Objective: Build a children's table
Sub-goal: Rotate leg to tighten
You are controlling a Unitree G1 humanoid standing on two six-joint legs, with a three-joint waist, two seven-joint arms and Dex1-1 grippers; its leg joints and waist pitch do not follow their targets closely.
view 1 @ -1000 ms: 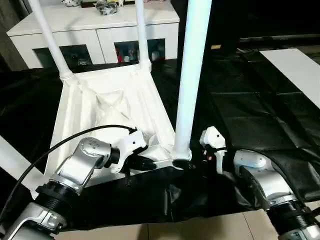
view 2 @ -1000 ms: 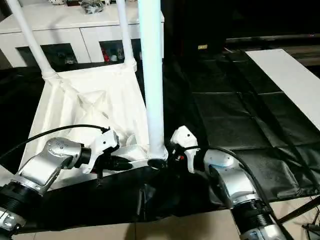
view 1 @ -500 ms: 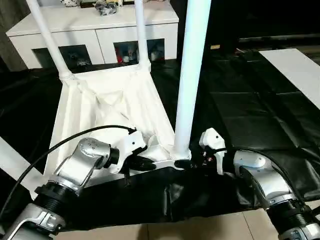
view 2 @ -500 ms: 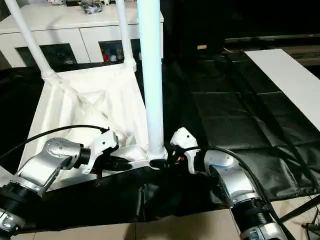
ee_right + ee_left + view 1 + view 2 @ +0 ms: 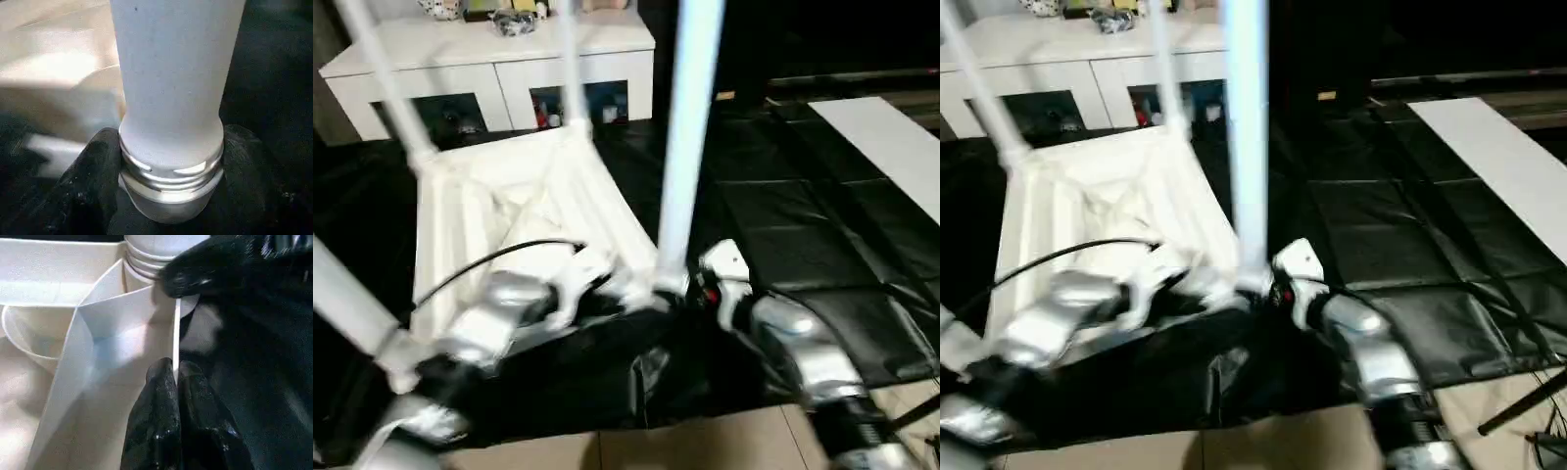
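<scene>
Fitting the near leg (image 5: 171,83) into its corner socket on the upturned tabletop (image 5: 509,196) on the black floor sheet (image 5: 803,225): right hand (image 5: 168,186) grasping its threaded base, left hand (image 5: 168,382) clenched on the rim; next probably turning it tight.

- one upturned white tabletop (image 5: 519,211);
- four white legs (image 5: 685,147) standing up from it;
- two grippers: left gripper (image 5: 171,382), right gripper (image 5: 168,161);
- one white cabinet (image 5: 489,49)
</scene>
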